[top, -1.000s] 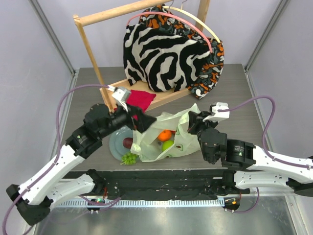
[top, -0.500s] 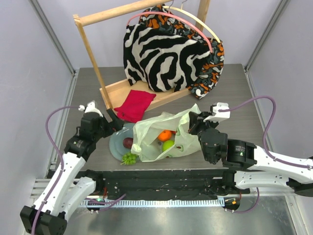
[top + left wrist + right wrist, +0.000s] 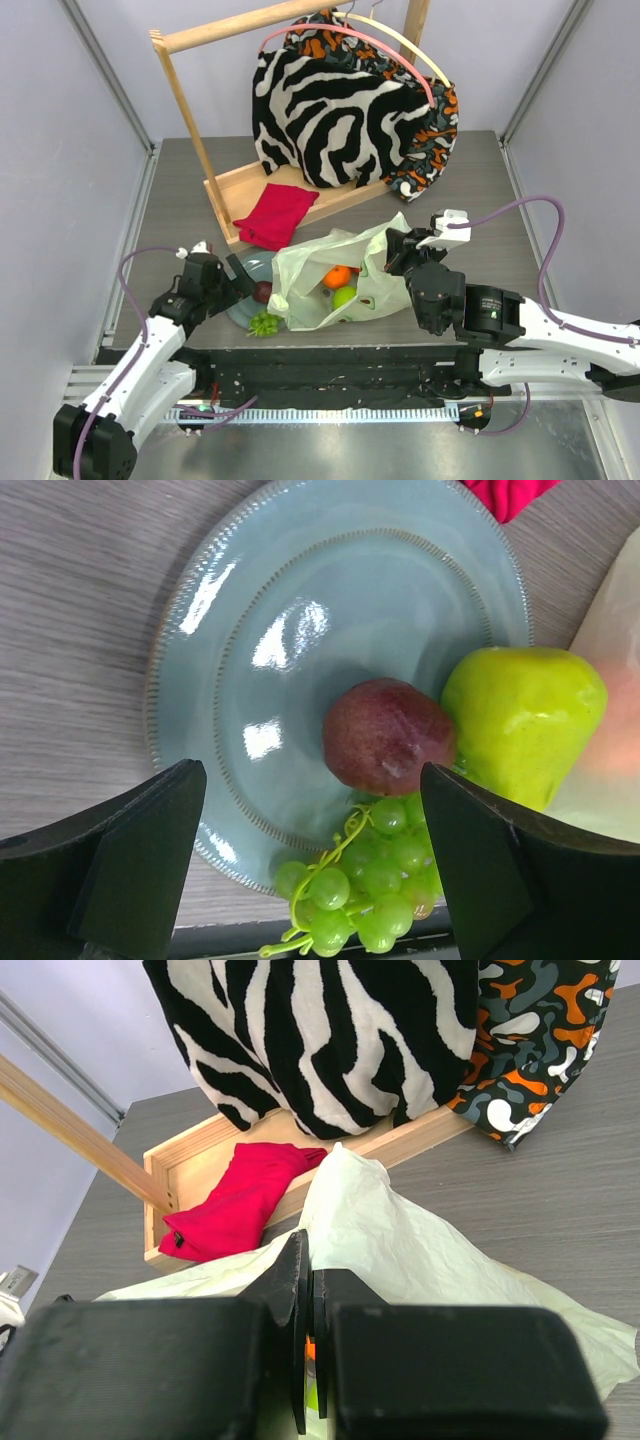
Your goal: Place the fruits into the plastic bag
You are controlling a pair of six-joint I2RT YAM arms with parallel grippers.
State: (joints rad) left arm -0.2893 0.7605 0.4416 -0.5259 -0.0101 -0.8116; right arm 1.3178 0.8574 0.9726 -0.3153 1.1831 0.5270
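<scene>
Zebra-striped fabric [image 3: 330, 110] hung on a wooden rack [image 3: 185, 100] fills the far end of the table [image 3: 180, 180], well beyond both claws. In front of it the plastic bag [image 3: 370, 290], pale green and crinkled, lies on its side, one edge pulled up to a peak by the right claw [image 3: 306, 1260], whose fingers are pinched together on the film. The bag's mouth gapes toward the left claw [image 3: 310, 780], which hangs low over a round grey-green plate [image 3: 250, 630] with its fingers spread wide and nothing held between them. A red cloth [image 3: 275, 215] lies on the rack's base, beyond the left claw and apart from it. Inside the bag, below the right claw's grip, sit an orange [image 3: 338, 276] and a green apple [image 3: 343, 296]. A green pear [image 3: 520, 730] rests at the plate's edge against the bag, just past the left claw's right-hand finger. A dark plum [image 3: 385, 735] lies on the plate between the two fingers, touching the pear, and a bunch of green grapes [image 3: 370, 880] spills over the plate's near rim, against the plum.
</scene>
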